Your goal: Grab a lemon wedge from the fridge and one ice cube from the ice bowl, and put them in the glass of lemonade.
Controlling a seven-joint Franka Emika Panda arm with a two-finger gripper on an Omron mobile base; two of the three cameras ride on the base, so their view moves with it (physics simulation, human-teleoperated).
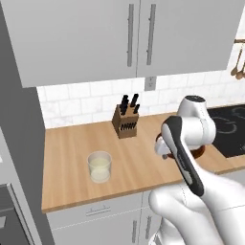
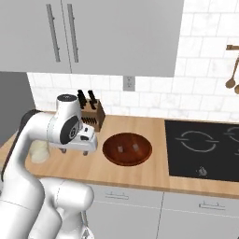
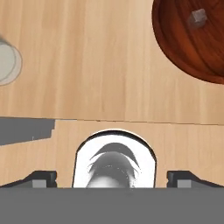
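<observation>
My own forearm hides most of the wide, shallow reddish-brown round ice bowl (image 1: 201,151) from the left; the right base view shows the whole bowl with two small grey cubes (image 2: 120,149) inside. My tool (image 2: 85,150) hangs with jaws spread wide, holding nothing, above bare wooden table (image 3: 100,61) between that bowl and the short clear glass of pale lemonade (image 1: 99,166), which the hand view cuts off at its edge.

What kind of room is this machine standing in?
A home kitchen, rendered by computer. A wooden counter runs under pale grey wall cupboards, a knife block stands against a white tiled wall, and a black cooktop is set into the counter.
</observation>
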